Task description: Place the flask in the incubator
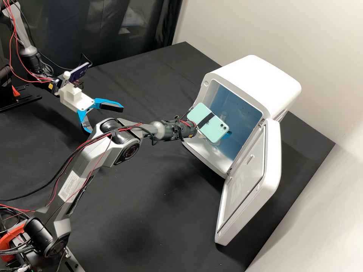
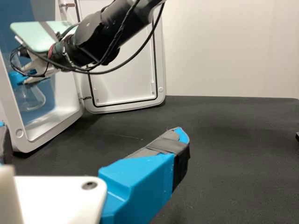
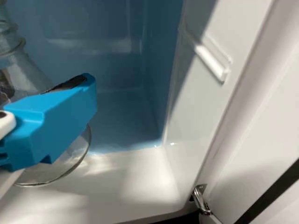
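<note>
Black worktop (image 1: 151,211), with a white incubator (image 1: 261,81) at its right edge, blue inside, door (image 1: 264,181) swung wide open toward the near side. Reaching across from the near left corner, the right arm (image 1: 90,155), wrist still outside the opening, fingers in the chamber. Farther back, near the left edge, the left arm's fingers (image 1: 107,104): spread apart, holding nothing, hanging above the worktop and well apart from the incubator.

Inside the chamber, the flask (image 3: 46,163): clear glass, upright, base still held above the white floor near the front lip, with the right arm's fingers (image 3: 56,119) right against its body. Still clamped on the glass.

Judged nearly finished: flask inside the incubator, carrying not quite done. Left to do, by this reading: setting the flask down, letting go, then drawing the arm back out without knocking the flask over, and perhaps shutting the door, though not asked for by the task.
</note>
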